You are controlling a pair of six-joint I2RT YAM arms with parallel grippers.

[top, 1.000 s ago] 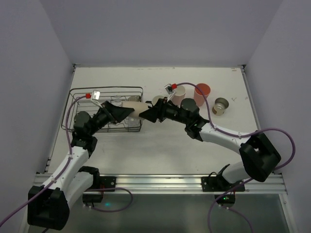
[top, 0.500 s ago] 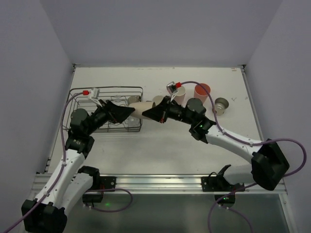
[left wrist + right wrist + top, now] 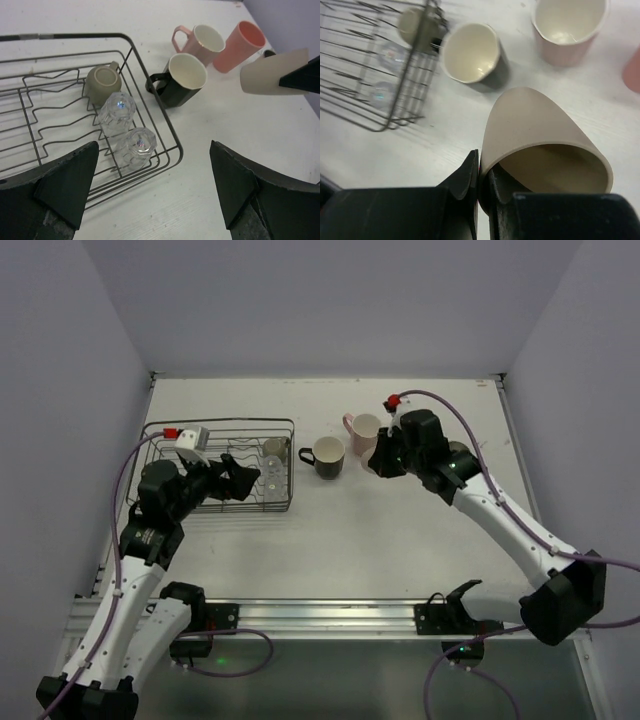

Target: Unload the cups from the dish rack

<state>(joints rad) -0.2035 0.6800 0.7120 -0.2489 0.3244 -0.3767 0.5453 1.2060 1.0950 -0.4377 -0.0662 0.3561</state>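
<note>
The dish rack (image 3: 150, 95) holds an upturned olive mug (image 3: 102, 82) and two clear glasses (image 3: 116, 111) (image 3: 136, 146). My left gripper (image 3: 155, 192) hangs open and empty above the rack's near right corner. On the table to the right of the rack stand a black mug (image 3: 182, 77), a pink mug (image 3: 202, 42) and a salmon tumbler (image 3: 240, 45). My right gripper (image 3: 482, 175) is shut on the rim of a beige cup (image 3: 535, 130), one finger inside it and one outside. It holds the cup tilted in the air to the right of the black mug (image 3: 470, 55).
A metallic cup (image 3: 460, 453) shows partly behind my right arm (image 3: 470, 490) in the top view. The rack (image 3: 215, 465) fills the table's left side. White walls stand on three sides.
The beige cup passed from my left gripper to my right. My left gripper opened and drew back over the rack. My right arm carried the cup rightward past the mugs.
</note>
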